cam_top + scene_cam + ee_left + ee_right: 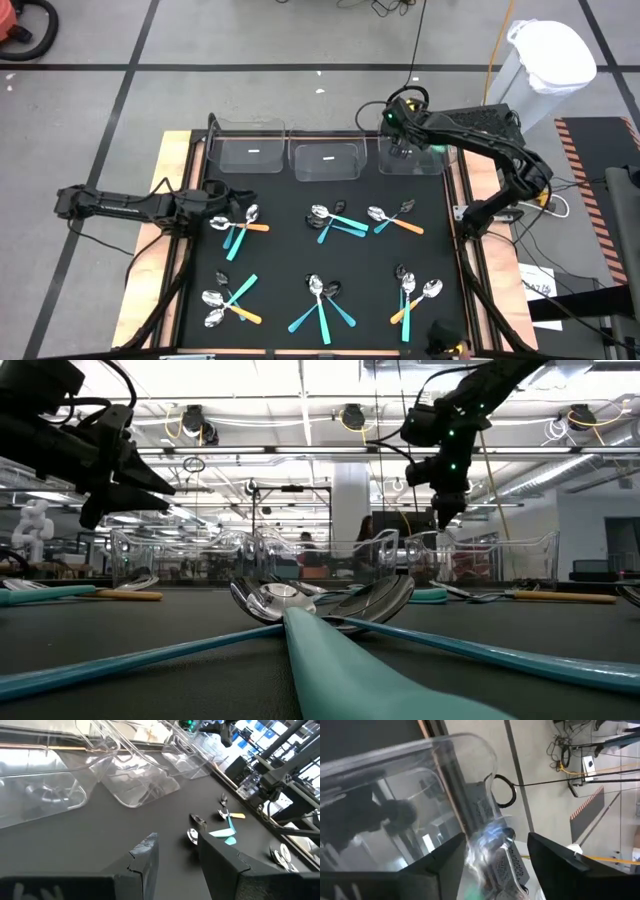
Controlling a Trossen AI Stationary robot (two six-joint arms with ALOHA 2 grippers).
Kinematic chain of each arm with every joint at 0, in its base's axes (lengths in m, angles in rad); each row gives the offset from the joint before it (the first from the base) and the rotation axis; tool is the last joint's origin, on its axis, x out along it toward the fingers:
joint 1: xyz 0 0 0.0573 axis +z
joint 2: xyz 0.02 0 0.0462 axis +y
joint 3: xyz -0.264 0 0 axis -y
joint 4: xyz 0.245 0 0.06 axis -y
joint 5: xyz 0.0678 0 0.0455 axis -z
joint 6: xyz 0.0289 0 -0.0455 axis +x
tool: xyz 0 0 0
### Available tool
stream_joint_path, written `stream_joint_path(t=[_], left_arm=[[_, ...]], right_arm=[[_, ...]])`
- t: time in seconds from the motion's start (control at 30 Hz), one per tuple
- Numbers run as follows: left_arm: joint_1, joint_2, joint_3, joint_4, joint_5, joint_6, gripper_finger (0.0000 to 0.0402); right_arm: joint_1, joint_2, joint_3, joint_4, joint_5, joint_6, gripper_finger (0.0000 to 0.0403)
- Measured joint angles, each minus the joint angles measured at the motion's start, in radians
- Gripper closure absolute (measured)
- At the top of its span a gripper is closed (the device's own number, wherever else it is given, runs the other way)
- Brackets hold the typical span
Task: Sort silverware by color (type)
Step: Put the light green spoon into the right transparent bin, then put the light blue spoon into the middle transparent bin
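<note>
Our right gripper (400, 150) hangs over the rightmost clear bin (412, 158), fingers parted, empty. Our left gripper (222, 208), also parted, hovers beside spoons (240, 226).

Grey floor (250, 60), white bin (550, 65) beyond.

Right gripper (404, 150) extended far, fingers apart – left gripper (215, 206) low, fingers parted.

Spoons (325, 222): teal or orange handles (silver bowls); black mat (280, 260)
</note>
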Motion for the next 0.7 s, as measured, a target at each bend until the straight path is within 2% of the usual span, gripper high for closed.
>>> stream_joint_path(t=[0.2,0.33,0.5,0.7], left_arm=[[0.0,0.0,0.0,-0.01,0.001,0.0,0.0265],[0.0,0.0,0.0,-0.012,0.001,0.001,0.0265],[0.0,0.0,0.0,0.007,0.001,0.011,0.0265],[0.0,0.0,0.022,0.051,0.022,0.102,0.0265]], right_arm=[[-0.001,-0.012,0.0,-0.02,0.004,0.027,0.0162],[0.014,-0.038,0.0,-0.043,-0.013,0.168,0.0155],[0.043,-0.103,0.0,-0.058,-0.194,0.427,0.0154],[0.089,-0.199,0.0,-0.058,-0.378,0.7,0.0154]])
